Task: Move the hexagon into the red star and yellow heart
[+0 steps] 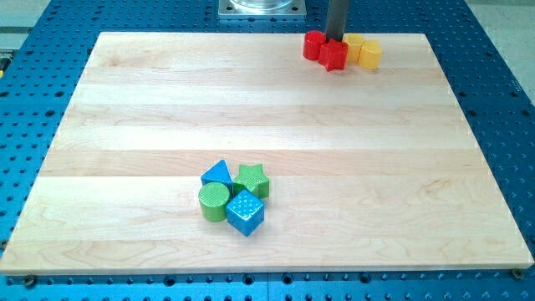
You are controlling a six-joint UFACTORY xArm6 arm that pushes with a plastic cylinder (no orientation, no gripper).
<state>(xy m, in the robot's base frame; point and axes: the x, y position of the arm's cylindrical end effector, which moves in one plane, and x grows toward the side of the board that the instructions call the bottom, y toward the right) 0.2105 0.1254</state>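
A yellow heart (371, 54) lies near the board's top edge, at the right end of a tight cluster. Left of it, and touching it, is a yellow block that looks like the hexagon (354, 45). The red star (333, 56) sits left of that, at the cluster's front. Another red block (313, 44), shape unclear, is at the cluster's left end. My tip (336, 40) stands just behind the red star, between the red block and the yellow hexagon. The rod hides part of the blocks behind it.
A second cluster lies below the board's centre: a blue triangle (216, 174), a green star (252, 179), a green circle (214, 201) and a blue cube (245, 212). The wooden board (267, 109) rests on a blue perforated table. A metal base (261, 8) shows at the top.
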